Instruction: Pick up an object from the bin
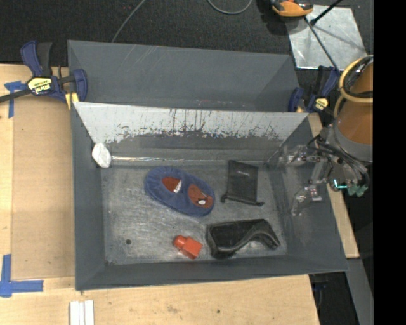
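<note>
Just right of the black flat pouch (242, 183) — long axis near-to-far — claw (292, 182), fingers wide apart, empty.

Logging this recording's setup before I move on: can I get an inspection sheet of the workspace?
Surface: grey metal bin, floor scuffed.
Job's things: white crumpled ball, back left corner; blue slipper with orange patches, centre; black flat pouch to its right; black curved piece and small red piece at the front.
Clutter: blue clamps at the bin's back corners; orange-and-black tool and metal sheet behind the bin.
Hand: over the bin's right slope, apart from all the things.
Cables: thin light cable behind the bin.
Surroundings: dark floor behind the bin.
</note>
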Tool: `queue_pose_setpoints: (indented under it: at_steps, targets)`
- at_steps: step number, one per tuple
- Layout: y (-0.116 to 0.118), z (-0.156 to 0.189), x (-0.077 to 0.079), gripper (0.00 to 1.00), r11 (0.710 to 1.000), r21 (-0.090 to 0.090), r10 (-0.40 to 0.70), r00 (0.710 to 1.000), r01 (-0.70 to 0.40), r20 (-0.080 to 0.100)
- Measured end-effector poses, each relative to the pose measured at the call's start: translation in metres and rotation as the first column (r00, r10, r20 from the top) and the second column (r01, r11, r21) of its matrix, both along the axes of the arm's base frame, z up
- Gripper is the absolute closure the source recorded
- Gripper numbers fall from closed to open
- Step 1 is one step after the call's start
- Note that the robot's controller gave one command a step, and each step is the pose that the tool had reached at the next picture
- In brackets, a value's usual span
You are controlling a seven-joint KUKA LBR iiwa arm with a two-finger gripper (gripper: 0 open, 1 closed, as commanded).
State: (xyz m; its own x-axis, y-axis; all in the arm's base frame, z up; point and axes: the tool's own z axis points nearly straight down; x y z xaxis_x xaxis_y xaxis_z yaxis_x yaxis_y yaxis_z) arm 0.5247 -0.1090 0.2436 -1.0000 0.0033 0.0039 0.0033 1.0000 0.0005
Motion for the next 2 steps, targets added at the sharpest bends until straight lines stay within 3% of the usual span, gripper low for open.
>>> queue_pose_setpoints:
  at_steps: [1,2]
  targets:
    - [0.038,-0.134,0.053,0.0,0.997,0.0,-0.084,0.997,0.084,0.001]
    - [0.026,-0.173,0.075,0.0,0.999,-0.001,-0.049,0.999,0.049,0.009]
